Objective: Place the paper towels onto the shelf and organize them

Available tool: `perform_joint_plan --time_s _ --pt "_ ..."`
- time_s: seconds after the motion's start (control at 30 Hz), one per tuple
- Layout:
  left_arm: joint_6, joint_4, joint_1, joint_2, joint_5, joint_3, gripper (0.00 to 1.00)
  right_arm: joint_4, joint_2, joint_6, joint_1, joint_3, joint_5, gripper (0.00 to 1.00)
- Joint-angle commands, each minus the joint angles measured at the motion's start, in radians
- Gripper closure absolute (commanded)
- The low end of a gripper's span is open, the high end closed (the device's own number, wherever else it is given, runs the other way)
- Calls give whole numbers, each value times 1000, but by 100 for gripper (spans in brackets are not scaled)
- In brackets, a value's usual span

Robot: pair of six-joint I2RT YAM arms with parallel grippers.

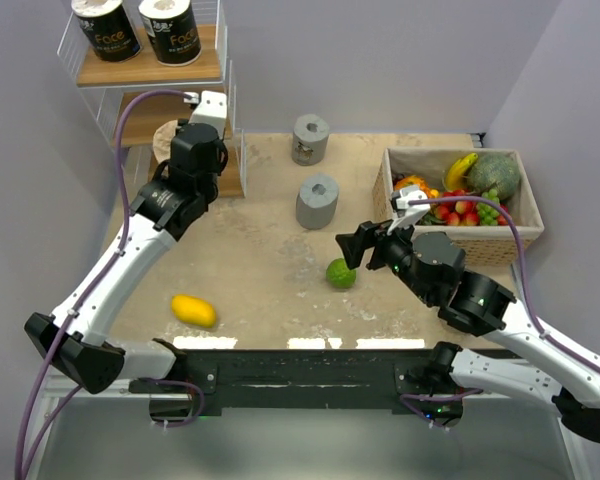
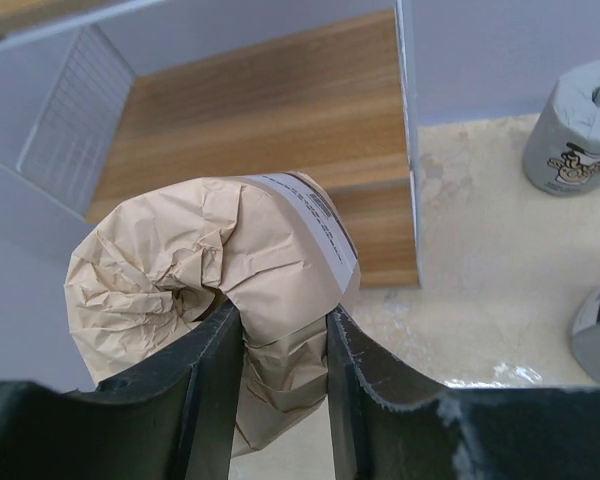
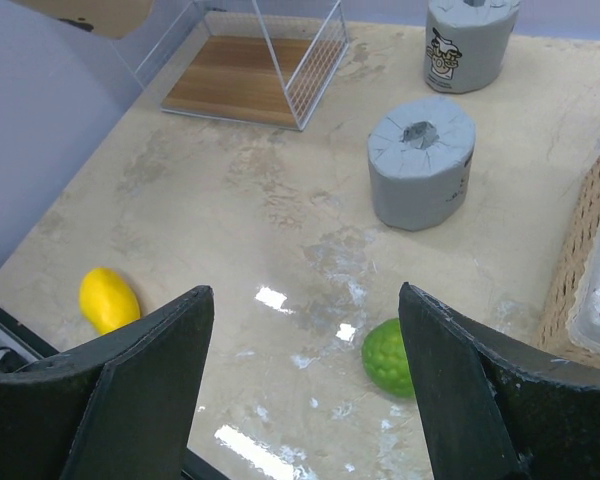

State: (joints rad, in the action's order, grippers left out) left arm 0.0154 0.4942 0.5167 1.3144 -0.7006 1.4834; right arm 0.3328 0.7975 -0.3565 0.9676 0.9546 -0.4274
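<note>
"Black is settled on the far left, then?"

"It looks so. The two black-wrapped paper towel rolls with white ends (image 1: 105, 30) stand upright, side by side, on the top board of the light wooden shelf with the white wire frame (image 1: 150, 70). That pair reads as placed."

"And just right of them?"

"The left gripper (image 2: 280, 345) is partly closed, its fingers (image 2: 205, 385) pinching the crumpled tan paper-wrapped roll (image 2: 200, 260) near one end. The roll is held at the shelf's open side, above the lowest board. Whether it touches anything cannot be told, so it counts as in delivery, not delivered. A second tan roll cannot be made out in any view."

"The middle of the table?"

"The farther grey wrapped roll (image 1: 310, 138) and the nearer grey wrapped roll (image 1: 317, 200) stand upright on the beige table top (image 1: 260, 250). They are apart from each other and well away from the shelf, and nothing grips them. Both are left to do."

"And the right?"

"The right gripper (image 3: 302, 300) hovers wide open and empty over the table, near the round green fruit (image 3: 388, 355), with the nearer grey roll ahead of it. By this reckoning two rolls are shelved, one is in hand and two wait. The job is under halfway."
</note>
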Motion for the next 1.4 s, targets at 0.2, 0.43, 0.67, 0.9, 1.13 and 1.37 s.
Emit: perform_joint_plan --time_s 0.2,0.43,0.67,0.9,1.13,1.37 --pt "241 -296 -32 22 30 -17 60 -8 -29 13 -3 69 -20 21" --pt "172 -292 -55 -23 45 -142 60 -20 -34 1 -1 52 -11 22" --pt "63 -253 -63 -33 89 -254 61 -29 -38 2 -1 26 -1 21" --pt "130 -479 -119 -52 35 -488 62 -43 -70 10 -1 15 3 21" --pt "230 -651 -159 -12 114 -574 63 -46 -129 19 -1 -7 -5 21" --pt "233 -720 -227 107 144 -565 62 26 -185 56 -1 21 -68 21"
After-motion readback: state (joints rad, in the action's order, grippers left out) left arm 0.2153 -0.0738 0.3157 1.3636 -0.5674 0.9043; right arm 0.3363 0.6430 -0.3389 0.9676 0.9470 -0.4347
